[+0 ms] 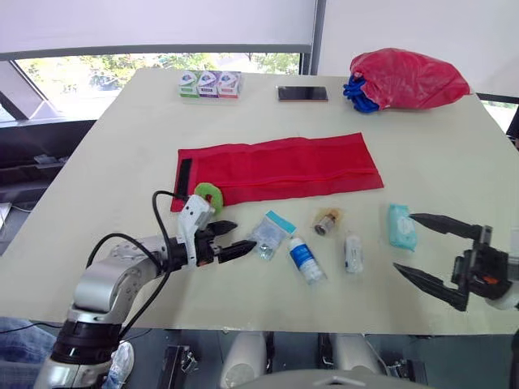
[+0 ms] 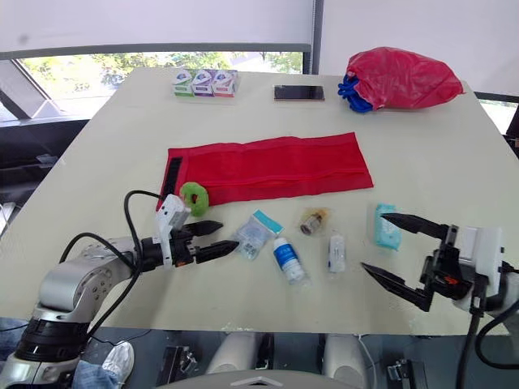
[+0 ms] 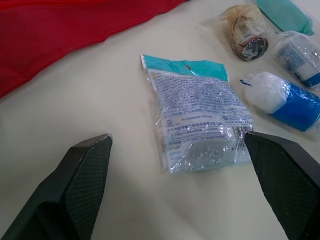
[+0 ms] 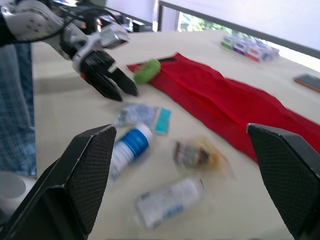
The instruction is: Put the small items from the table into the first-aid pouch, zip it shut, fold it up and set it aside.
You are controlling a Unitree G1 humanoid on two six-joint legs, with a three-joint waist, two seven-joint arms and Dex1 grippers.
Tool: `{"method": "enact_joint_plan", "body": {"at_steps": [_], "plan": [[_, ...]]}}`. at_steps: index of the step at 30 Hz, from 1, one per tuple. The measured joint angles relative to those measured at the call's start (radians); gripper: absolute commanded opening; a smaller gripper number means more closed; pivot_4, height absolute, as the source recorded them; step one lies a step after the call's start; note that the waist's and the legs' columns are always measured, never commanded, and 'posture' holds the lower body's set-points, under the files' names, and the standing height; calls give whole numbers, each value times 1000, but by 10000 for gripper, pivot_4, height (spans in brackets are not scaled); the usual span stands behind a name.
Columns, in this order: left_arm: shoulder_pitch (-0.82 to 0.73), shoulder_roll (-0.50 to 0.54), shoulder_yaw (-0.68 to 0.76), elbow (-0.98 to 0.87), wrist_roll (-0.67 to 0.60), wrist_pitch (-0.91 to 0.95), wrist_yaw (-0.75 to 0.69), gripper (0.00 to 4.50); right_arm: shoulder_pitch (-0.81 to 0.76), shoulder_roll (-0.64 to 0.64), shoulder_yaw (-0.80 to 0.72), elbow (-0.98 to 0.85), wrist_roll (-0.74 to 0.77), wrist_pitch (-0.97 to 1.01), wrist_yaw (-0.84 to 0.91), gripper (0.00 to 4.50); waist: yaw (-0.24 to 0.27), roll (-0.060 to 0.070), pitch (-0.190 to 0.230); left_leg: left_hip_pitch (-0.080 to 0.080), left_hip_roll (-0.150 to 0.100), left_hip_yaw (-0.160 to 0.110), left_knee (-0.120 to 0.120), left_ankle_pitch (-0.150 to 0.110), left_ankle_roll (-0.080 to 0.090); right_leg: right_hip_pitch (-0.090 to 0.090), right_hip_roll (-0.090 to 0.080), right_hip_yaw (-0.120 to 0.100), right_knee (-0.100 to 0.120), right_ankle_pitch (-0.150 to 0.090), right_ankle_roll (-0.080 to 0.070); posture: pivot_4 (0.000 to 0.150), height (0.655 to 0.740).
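Note:
The red first-aid pouch (image 1: 280, 170) lies unfolded flat across the table's middle, with a green roll (image 1: 209, 195) at its left end. In front of it lie a clear packet with a teal header (image 1: 270, 230), a blue-labelled bottle (image 1: 306, 259), a brown wrapped item (image 1: 327, 221), a small white tube (image 1: 353, 252) and a teal wipes pack (image 1: 401, 226). My left gripper (image 1: 245, 235) is open just left of the clear packet (image 3: 200, 120), its tips level with it. My right gripper (image 1: 403, 241) is open, hovering by the teal pack and holding nothing.
At the table's far edge stand three small boxes (image 1: 209, 84), a dark phone (image 1: 302, 93) and a red plastic bag (image 1: 405, 79) over something blue. The table's front edge (image 1: 268, 328) runs just below the items.

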Motion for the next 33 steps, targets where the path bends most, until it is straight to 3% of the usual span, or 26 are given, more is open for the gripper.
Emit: {"method": "enact_joint_plan", "body": {"at_steps": [6, 9, 17, 27, 33], "plan": [[-32, 2, -40, 8, 14, 8, -31, 45000, -35, 1, 43, -42, -1, 28, -44, 44418, 4, 0, 0, 0, -2, -1, 0, 0, 0, 1, -1, 1, 0, 1, -3, 1500, 7400], [-36, 16, -56, 13, 33, -6, -54, 38194, -37, 1, 44, -52, -2, 30, -59, 45000, 3, 0, 0, 0, -2, -1, 0, 0, 0, 1, -1, 1, 0, 1, -2, 1500, 7400], [-43, 26, -119, 67, 110, -94, -112, 136, -57, 1, 64, -91, -1, 47, -91, 45000, 2, 0, -1, 0, -2, -1, 0, 0, 0, 1, -1, 1, 0, 0, -1, 1500, 7400], [-42, -7, -95, 103, 103, -125, -135, 136, -68, 1, 77, -91, -1, 51, -103, 45000, 3, 0, -1, 0, -2, -1, 0, 0, 0, 1, -1, 1, 0, 0, 0, 1500, 7400], [-61, -64, 8, 86, 11, -91, -99, 136, -115, -1, 128, -97, 35, 151, -195, 45000, -2, -3, 1, -1, -2, -2, 1, 0, 0, 1, -1, 0, 0, 2, -4, 1500, 7400]]}}
